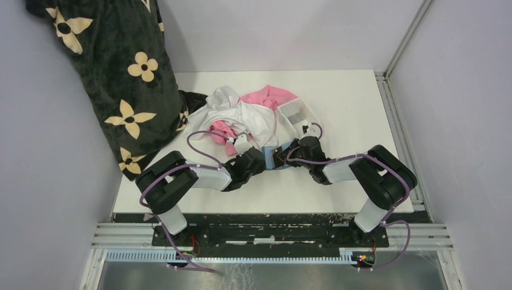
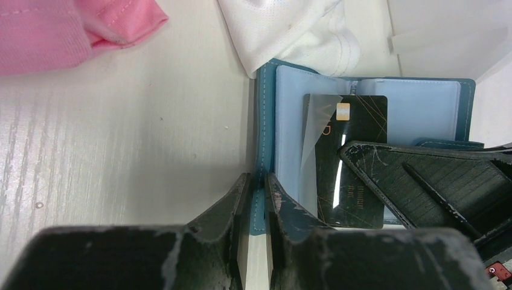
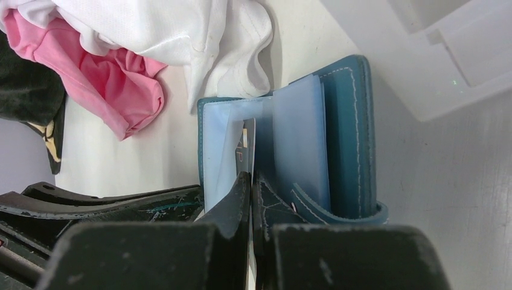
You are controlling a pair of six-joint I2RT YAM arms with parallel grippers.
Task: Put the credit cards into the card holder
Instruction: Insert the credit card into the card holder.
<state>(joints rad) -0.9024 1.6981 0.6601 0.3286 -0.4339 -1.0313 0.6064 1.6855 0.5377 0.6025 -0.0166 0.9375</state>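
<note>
The teal-blue card holder [image 1: 269,157] lies open on the table between both grippers, its light-blue sleeves showing [image 2: 416,103]. My left gripper [image 2: 258,181] is shut on the holder's teal edge. My right gripper [image 3: 250,178] is shut on a dark credit card with a gold chip [image 2: 356,133]. The card stands partly inside a clear sleeve of the holder [image 3: 353,133] and shows edge-on in the right wrist view [image 3: 249,142]. In the top view the left gripper [image 1: 256,162] and the right gripper [image 1: 285,156] nearly touch over the holder. No other card shows clearly.
A clear plastic tray [image 1: 297,113] with greyish contents stands just behind the holder [image 3: 447,54]. A heap of white and pink clothes [image 1: 241,112] lies touching the holder's far side [image 2: 290,30]. A black flowered garment [image 1: 121,78] hangs at the left.
</note>
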